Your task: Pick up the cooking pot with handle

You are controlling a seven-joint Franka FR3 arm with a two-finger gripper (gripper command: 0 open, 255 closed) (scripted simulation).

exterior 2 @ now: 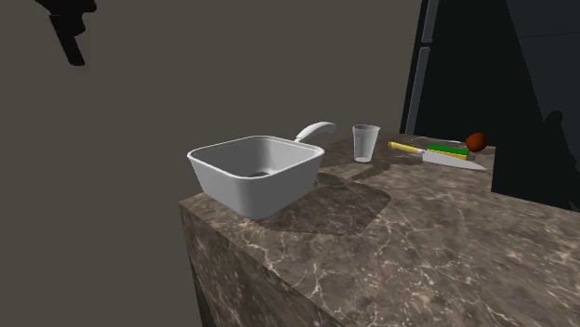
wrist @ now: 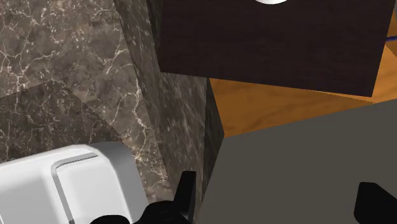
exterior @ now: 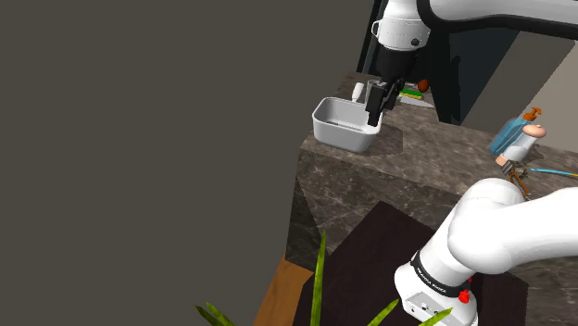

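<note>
Two black fingers (wrist: 188,194) come in nearest, standing well apart with nothing between them: my pincer (wrist: 280,191) is spread and grips nothing. Just outside one finger lies a rounded corner of the pot (wrist: 83,184), smooth, white and glossy, with a raised band along its rim. Past it runs the counter (wrist: 63,63), dark brown stone with pale veins, then one dark brown box, my stand (wrist: 273,44), on an orange wood floor (wrist: 286,108).

From the shoulder view I count one pot (exterior: 345,125), squarish and deep with rounded corners, at the corner of the counter (exterior: 417,157) toward that view's left. My pincer (exterior: 374,109) hangs high up and off to the side of the pot, past the counter's edge. One pale blue bottle (exterior: 517,137) with an orange top stands well apart, further along the stone. A few green leaves (exterior: 318,278) rise at the lower edge. Small white lettering runs along the dark band (exterior: 435,276) at my base, too small to read.

The second exterior view shows the pot (exterior 2: 256,172) with one curved handle (exterior 2: 316,130) rising from its far side. One clear glass (exterior 2: 366,142) stands upright just beside the handle's tip. Further back lie one knife (exterior 2: 435,153) with a yellow grip and pale blade, one green strip (exterior 2: 451,148) just behind it, and one reddish-brown round thing (exterior 2: 476,141)
</note>
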